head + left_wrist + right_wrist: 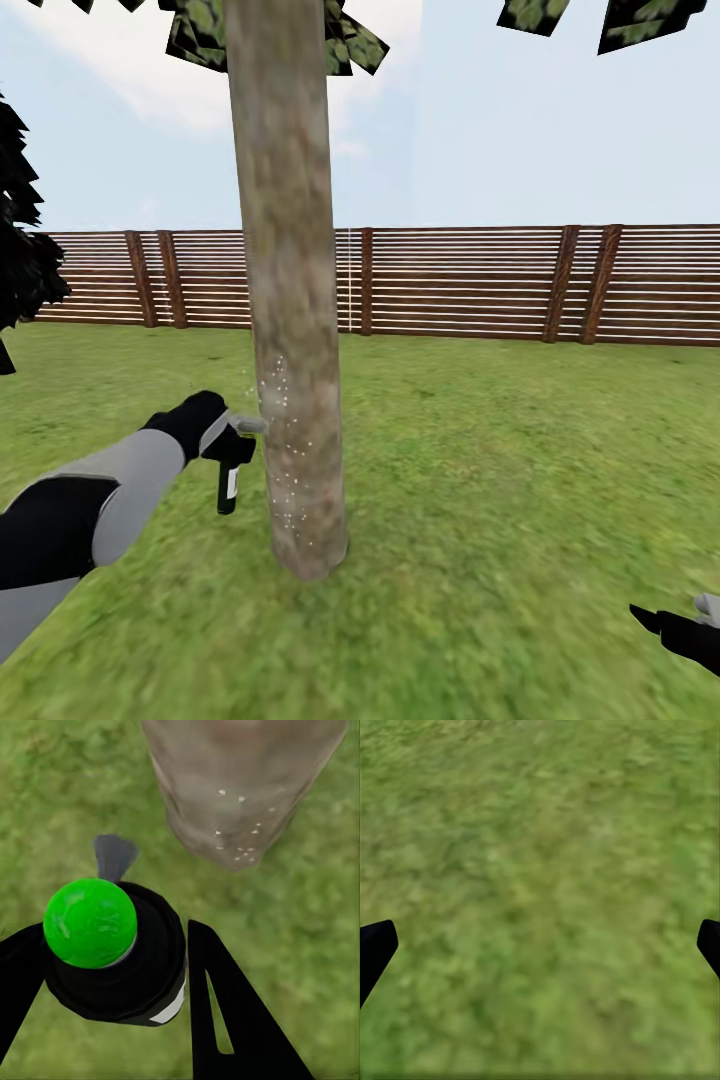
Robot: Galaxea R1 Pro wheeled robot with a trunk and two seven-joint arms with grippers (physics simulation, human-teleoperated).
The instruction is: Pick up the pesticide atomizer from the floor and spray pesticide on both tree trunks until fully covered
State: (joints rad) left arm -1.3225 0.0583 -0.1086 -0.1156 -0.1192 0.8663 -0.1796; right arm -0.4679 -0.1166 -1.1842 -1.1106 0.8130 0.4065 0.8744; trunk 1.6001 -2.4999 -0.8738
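Pesticide atomizer (pixel 230 478) hangs in the left gripper (pixel 222 432), a dark bottle with a pale label held upright just beside the tree trunk (pixel 290 300), its grey nozzle pointing at the bark and nearly touching it. In the head view the left arm reaches in from the lower left, grey forearm and black wrist, and the bottle's body hangs below the gripper above the lawn (pixel 480 480). White specks dot the trunk's near side, from about the height of the nozzle down toward its base. In the left wrist view the atomizer (pixel 112 952) is seen from above: a bright green round cap on a black body, a grey nozzle sticking out toward the speckled trunk (pixel 240 787), and a black finger (pixel 225 1012) pressed against each side of the bottle, so the left gripper (pixel 105 997) is clamped on it. The trunk is mottled grey-brown and rises straight to blocky green leaves (pixel 340 40) at the top of the head view. Behind it runs a brown slatted wooden fence (pixel 450 285), with a dark narrow tree (pixel 20 250) at the far left. The right gripper (pixel 690 620) sits low at the lower right, well apart from the trunk; in the right wrist view its two black fingertips (pixel 375 949) stand wide apart over bare grass (pixel 540 892), holding nothing.
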